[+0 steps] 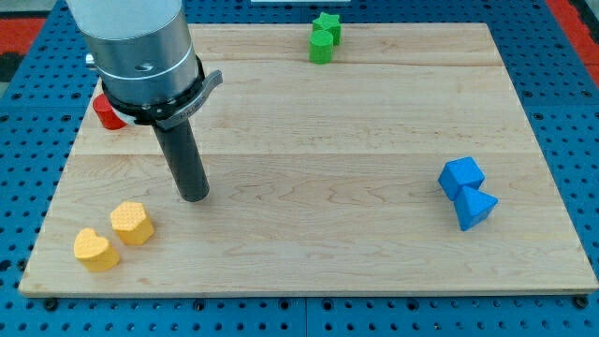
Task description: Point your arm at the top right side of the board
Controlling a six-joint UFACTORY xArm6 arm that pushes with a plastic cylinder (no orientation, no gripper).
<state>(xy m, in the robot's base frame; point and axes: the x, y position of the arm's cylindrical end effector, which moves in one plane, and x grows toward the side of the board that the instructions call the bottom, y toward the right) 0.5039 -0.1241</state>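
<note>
My tip (pixel 195 195) sits far left of the green star block (pixel 327 22).
No fingers here, just a rod; slide right across the bare wooden board (pixel 309 122), passing below that star.

A lab: wooden board (pixel 309 253) on blue perforated bench (pixel 562 84).

A pale wooden board (pixel 309 140) lies on a blue pegboard table (pixel 562 84). At the top centre of the frame a green star (pixel 327 25) touches a green cylinder-like block (pixel 321 49) just below it. At the right, a blue cube (pixel 461 176) touches a blue triangular block (pixel 475 209). At the lower left a yellow hexagonal block and a yellow heart block sit just beside each other, one higher (pixel 132 223) and one lower (pixel 96 250). At the upper left a red block (pixel 107 112) is partly hidden. My tip (pixel 194 197) rests on the board, above and right of the yellow blocks.
</note>
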